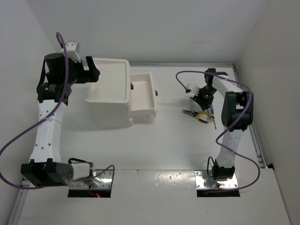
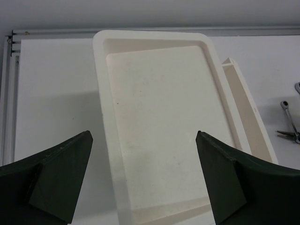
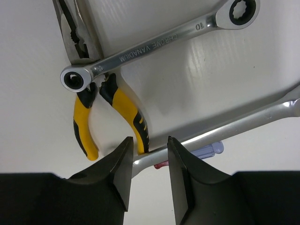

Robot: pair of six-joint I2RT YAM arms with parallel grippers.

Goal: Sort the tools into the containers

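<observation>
The white drawer unit (image 1: 110,89) stands at the back left, one drawer (image 1: 143,93) pulled out to the right. My left gripper (image 1: 93,72) hovers open and empty over its recessed tray top (image 2: 159,117). My right gripper (image 3: 149,140) is low over the tool pile (image 1: 201,112), its jaws a little apart above the long silver wrench (image 3: 243,124). The yellow-handled pliers (image 3: 117,101) lie under a shorter ratchet wrench (image 3: 154,44). A blue screwdriver handle (image 3: 208,150) pokes out beneath the long wrench. The green-handled screwdriver is out of view.
The open drawer's rim (image 2: 243,108) runs along the tray's right side. A wrench (image 2: 288,117) shows at the right edge of the left wrist view. Walls close in the table at the back and right, with a rail (image 1: 255,136) along the right edge.
</observation>
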